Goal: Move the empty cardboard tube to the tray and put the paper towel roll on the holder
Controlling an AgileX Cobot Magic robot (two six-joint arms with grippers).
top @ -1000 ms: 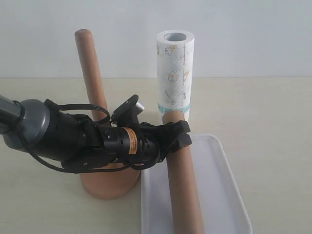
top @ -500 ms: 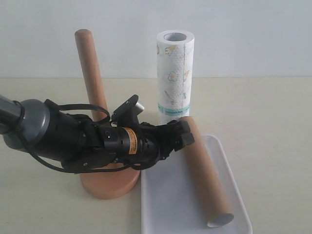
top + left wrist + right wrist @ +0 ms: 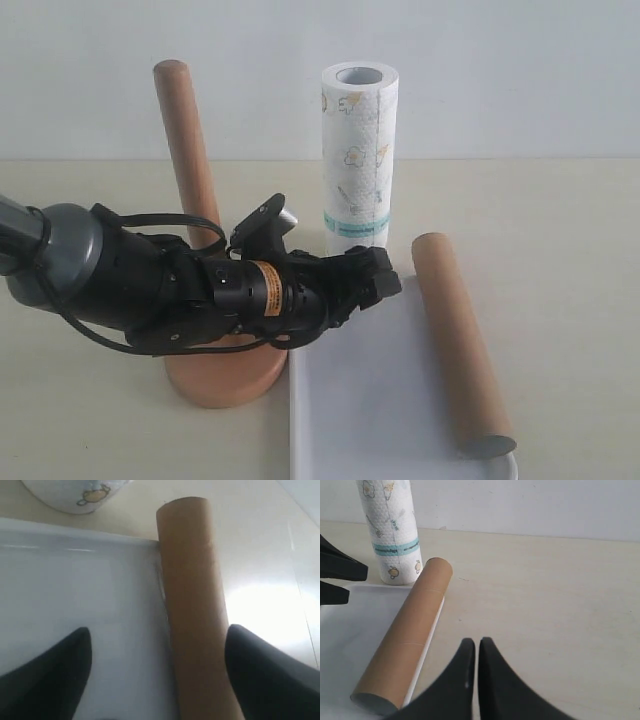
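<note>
Your left tool (image 3: 378,280) is partly open over the left side of the white tray (image 3: 350,410) and holds nothing. The empty cardboard tube (image 3: 458,340) lies along the right edge of the tray, apart from the fingers. It seems to rest on the rim itself, but I cannot tell this for sure. The paper towel roll (image 3: 360,150) stands upright on the desk (image 3: 560,220), just behind the tray. The wooden holder (image 3: 186,150) stands just beside the tray, on its left. Your right tool (image 3: 472,655) is fully closed and empty, above the desk.
</note>
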